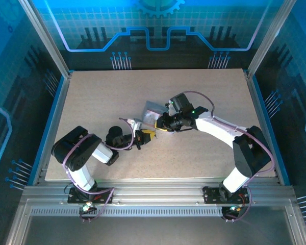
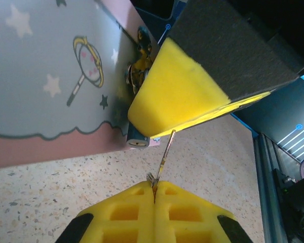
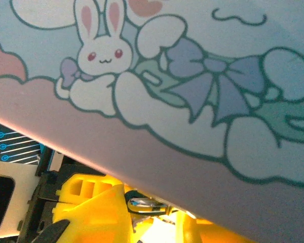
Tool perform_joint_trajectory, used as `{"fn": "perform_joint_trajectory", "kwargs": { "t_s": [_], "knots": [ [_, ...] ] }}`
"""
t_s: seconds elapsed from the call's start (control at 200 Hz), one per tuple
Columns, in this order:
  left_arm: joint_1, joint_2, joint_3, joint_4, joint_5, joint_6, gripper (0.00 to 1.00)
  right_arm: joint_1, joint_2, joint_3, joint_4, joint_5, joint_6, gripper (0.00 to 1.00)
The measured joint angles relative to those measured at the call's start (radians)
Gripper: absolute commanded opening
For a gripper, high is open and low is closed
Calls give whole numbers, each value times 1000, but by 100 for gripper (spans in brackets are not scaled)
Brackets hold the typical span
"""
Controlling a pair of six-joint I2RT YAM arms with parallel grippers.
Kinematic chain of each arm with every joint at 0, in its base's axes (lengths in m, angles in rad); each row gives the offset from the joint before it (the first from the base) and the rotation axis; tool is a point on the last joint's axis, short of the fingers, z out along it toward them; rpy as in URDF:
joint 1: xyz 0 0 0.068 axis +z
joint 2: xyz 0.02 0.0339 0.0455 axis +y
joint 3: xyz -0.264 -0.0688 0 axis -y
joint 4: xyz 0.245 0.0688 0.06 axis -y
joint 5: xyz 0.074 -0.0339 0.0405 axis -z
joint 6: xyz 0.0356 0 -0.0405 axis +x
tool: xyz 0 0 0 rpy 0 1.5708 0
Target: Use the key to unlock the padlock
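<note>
just off the tin [image 2: 50, 66], the left gripper [image 2: 154, 188] is pinched together on the key [image 2: 165, 154], tip toward the padlock [image 2: 137, 141] at the tin's edge; the right gripper [image 3: 149, 217] clamps the padlock, its pad [image 2: 177, 96] over the key's tip. lid print: stars, wand, rabbit.
</note>
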Motion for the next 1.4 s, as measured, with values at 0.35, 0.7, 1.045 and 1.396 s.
{"fn": "perform_joint_trajectory", "kwargs": {
  "t_s": [0.35,0.7,1.045,1.396],
  "knots": [
    [26,14,0,0,12,-3,0,-6,-29,-11,0,-5,14,0],
    [26,23,12,0,38,-4,0,-8,-30,-17,2,-13,19,0],
    [26,50,29,-1,46,-27,0,-8,-30,-21,13,-19,26,0],
    [26,52,32,-2,46,-30,0,-8,-30,-21,15,-16,22,0]
  ]
}}
